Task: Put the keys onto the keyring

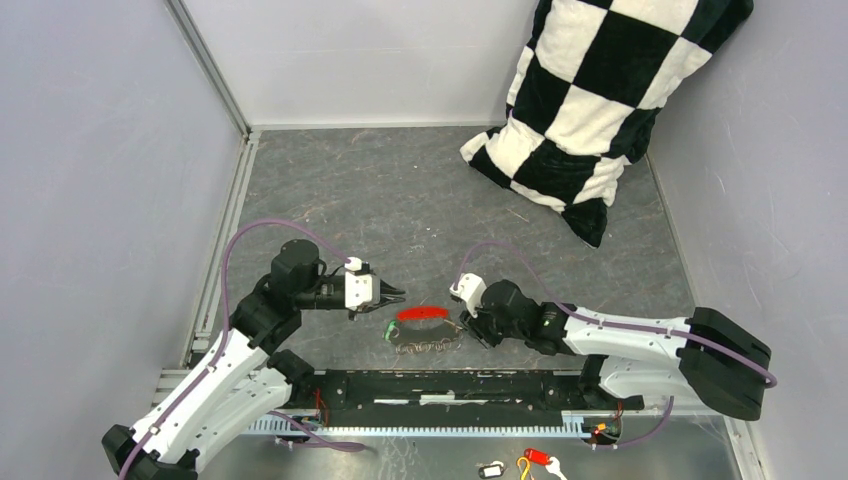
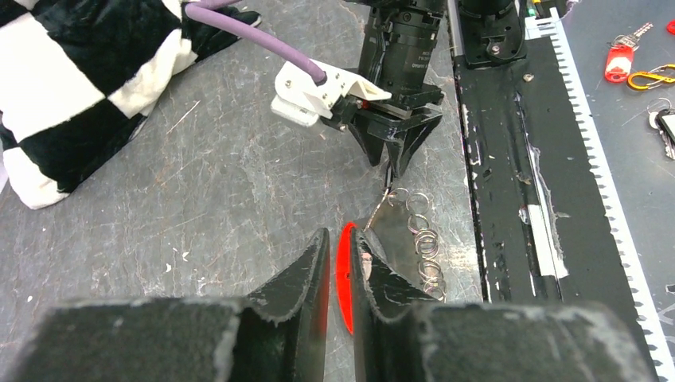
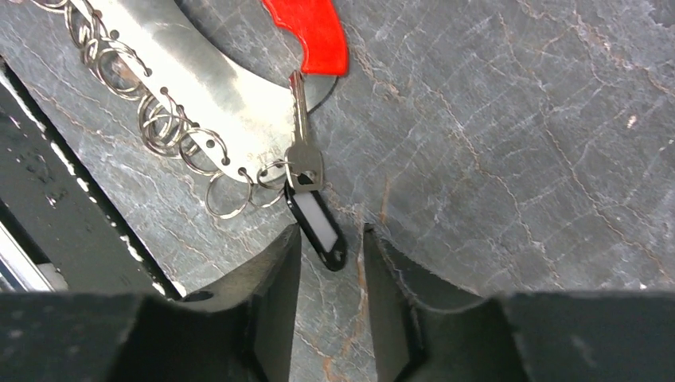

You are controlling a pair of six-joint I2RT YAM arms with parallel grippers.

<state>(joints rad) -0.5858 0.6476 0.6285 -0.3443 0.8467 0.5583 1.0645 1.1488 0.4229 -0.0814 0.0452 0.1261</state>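
Robotics lab test cell, plain grey walls point(image 1: 100, 150), aluminium framing point(image 1: 226, 225), two bench-bolted arms point(image 1: 215, 378)

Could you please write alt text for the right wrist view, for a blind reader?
The right hand, its two black fingers apart, has the end of a black-framed white tag between them. The tag joins a metal key attached to a curved metal plate edged with wire rings; a red plastic piece lies above, on a grey table.

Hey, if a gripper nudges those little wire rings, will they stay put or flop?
The wire rings hang loose through holes in a flat metal plate, so they'd probably swivel, not hold still. Thin and smooth, they're likely hard to pinch.
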